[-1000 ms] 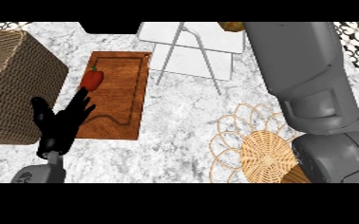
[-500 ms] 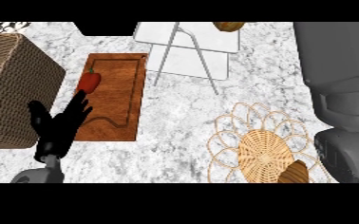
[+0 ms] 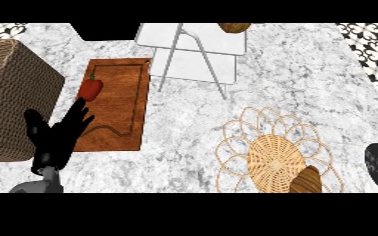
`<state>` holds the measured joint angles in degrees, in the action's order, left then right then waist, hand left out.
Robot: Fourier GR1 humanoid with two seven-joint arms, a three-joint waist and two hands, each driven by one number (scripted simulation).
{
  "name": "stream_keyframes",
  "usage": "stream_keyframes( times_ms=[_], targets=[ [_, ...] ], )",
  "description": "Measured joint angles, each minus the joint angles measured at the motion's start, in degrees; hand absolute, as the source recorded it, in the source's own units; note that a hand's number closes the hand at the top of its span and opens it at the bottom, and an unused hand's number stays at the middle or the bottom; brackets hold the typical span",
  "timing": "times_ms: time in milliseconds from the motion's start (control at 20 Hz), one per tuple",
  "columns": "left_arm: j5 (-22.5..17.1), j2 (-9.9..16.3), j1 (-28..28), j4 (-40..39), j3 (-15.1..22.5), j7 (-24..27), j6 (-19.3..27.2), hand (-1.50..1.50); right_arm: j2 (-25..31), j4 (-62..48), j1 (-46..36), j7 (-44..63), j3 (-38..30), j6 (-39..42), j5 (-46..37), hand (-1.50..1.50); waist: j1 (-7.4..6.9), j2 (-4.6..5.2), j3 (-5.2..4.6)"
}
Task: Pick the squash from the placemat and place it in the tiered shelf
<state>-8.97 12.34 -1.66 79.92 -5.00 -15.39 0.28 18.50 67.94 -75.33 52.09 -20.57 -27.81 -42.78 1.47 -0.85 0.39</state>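
While the brown squash lies on the round woven wicker placemat at lower right, the black left hand rests open, fingers spread, over a wooden board. White tiered metal shelf stands on the marble bench. Right hand: fingers hidden, cannot tell.

Bright, even light over the marble counter; faint shadows, no glare.

Cut off by the lower edge: brown squash on the woven wicker placemat. Right edge crops the black right hand, fingers unseen. Left edge clips the woven basket.
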Motion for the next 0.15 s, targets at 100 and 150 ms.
stream_keyframes(
  times_ms=[100,150],
  targets=[
    [-0.2,-0.1,0.1,0.2,-0.1,0.0,-0.2,0.0,1.5,4.8,2.6,1.0,-0.7,2.9,2.4,-1.5,-0.07,0.03,-0.04],
    [0.1,-0.5,0.3,1.0,0.4,-0.5,0.2,0.0,2.0,7.4,4.1,1.6,-0.8,4.2,3.3,-1.5,-0.1,0.03,-0.05]
  ],
)
